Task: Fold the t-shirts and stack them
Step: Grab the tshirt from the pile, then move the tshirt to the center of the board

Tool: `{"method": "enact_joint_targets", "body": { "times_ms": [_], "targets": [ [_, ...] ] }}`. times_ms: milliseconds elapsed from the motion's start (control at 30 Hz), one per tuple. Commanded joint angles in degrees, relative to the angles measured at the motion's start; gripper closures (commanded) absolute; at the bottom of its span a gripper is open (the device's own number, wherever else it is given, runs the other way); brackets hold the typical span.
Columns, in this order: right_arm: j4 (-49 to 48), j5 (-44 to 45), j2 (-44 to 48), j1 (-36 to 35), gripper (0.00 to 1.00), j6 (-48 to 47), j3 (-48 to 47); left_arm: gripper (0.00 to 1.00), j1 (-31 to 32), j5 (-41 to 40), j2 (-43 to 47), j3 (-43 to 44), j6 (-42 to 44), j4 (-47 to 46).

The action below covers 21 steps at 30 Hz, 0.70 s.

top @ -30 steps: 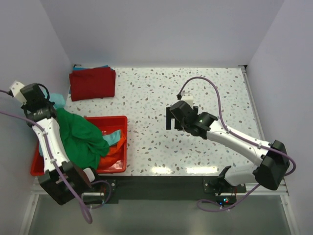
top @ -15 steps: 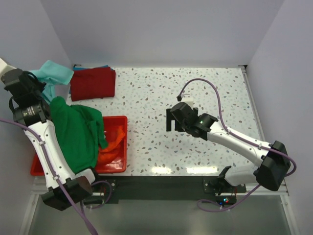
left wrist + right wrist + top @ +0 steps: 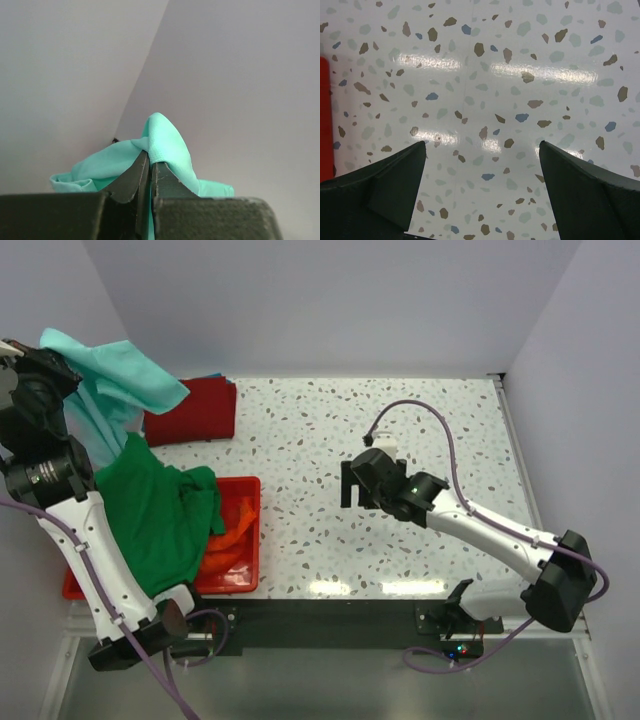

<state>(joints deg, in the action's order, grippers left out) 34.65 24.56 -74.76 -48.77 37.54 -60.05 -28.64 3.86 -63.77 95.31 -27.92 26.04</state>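
My left gripper (image 3: 38, 358) is raised high at the far left and shut on the teal t-shirt (image 3: 112, 388), which hangs from it. In the left wrist view the closed jaws pinch a fold of the teal t-shirt (image 3: 170, 147). The bright green t-shirt (image 3: 150, 515) drapes over the red bin (image 3: 248, 530). The orange t-shirt (image 3: 228, 540) lies in the bin. The dark red t-shirt (image 3: 192, 410) lies folded at the back left, with a blue edge (image 3: 205, 378) showing behind it. My right gripper (image 3: 347, 483) is open and empty above the table (image 3: 485, 75).
The red bin stands at the near left edge of the speckled table (image 3: 420, 430). Grey walls enclose the left, back and right sides. A purple cable (image 3: 410, 405) loops above the right arm.
My left gripper has risen with the teal t-shirt, pulling it up out of the bin; the green t-shirt still drapes over the bin. The right arm has barely moved.
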Motion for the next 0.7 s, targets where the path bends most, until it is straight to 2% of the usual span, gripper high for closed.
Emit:
{"method": "enact_joint_targets", "body": {
  "times_ms": [0, 167, 333, 467, 533, 633, 667],
  "targets": [
    [-1.08, 1.64, 1.90, 0.08, 0.01, 1.04, -0.24, 1.00, 0.34, 4.58, -0.56, 6.11, -1.08, -7.50],
    [-0.91, 2.77, 2.25, 0.08, 0.01, 1.22, -0.42, 1.00, 0.34, 8.18, -5.48, 14.97, -3.36, -8.63],
    [1.20, 7.34, 4.27, 0.08, 0.01, 1.40, -0.76, 1.00, 2.18, 13.88, -7.86, 17.81, -8.19, -14.78],
    [4.36, 12.35, 7.34, 1.05, 0.01, 1.66, -2.17, 1.00, 11.65, 13.81, -7.78, 16.76, -8.11, -17.42],
    [5.33, 14.11, 8.75, 2.10, 0.01, 1.31, -2.61, 1.00, 14.04, 13.81, -8.47, 16.67, -8.38, -18.48],
    [6.83, 15.51, 11.30, 4.38, 0.01, 0.52, -3.05, 1.00, 20.63, 11.10, -10.84, 18.68, -5.67, -18.22],
    [7.18, 15.96, 12.35, 5.00, 0.01, -0.09, -3.14, 1.00, 25.34, 9.78, -11.72, 19.64, -4.52, -16.57]
  ]
}}
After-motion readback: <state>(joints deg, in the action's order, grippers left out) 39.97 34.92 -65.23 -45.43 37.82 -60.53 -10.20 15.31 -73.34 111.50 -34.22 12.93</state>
